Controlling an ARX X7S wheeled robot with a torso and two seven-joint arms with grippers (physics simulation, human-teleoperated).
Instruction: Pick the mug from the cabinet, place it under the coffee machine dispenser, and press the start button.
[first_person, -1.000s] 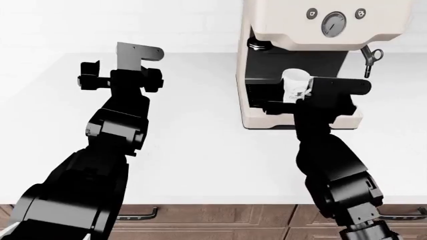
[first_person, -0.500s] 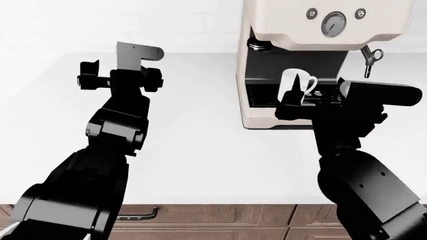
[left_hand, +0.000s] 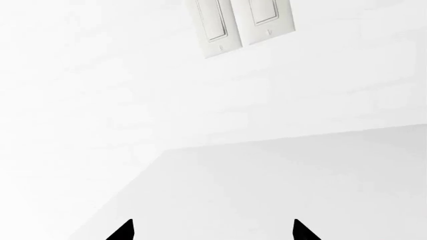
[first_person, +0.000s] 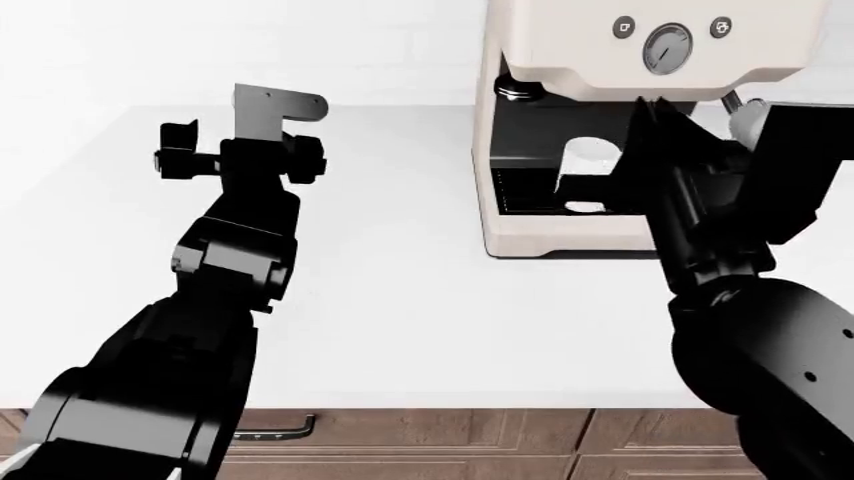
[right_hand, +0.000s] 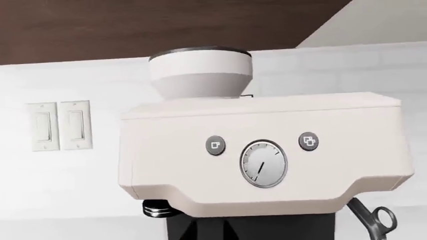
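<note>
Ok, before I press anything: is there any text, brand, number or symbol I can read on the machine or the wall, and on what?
No words, brand names or numbers are readable in any view.
Cup icon, single: on the left round button of the cream-beige boxy coffee machine.
Icon, seemingly two cups: on the right round button; too small to be sure.
Round front gauge: a needle only, no legible figures.
White double wall switch plate: unmarked.

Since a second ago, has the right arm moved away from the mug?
Yes. The right arm has risen and shifted right against the coffee machine, leaving the mug standing on the drip tray.
</note>
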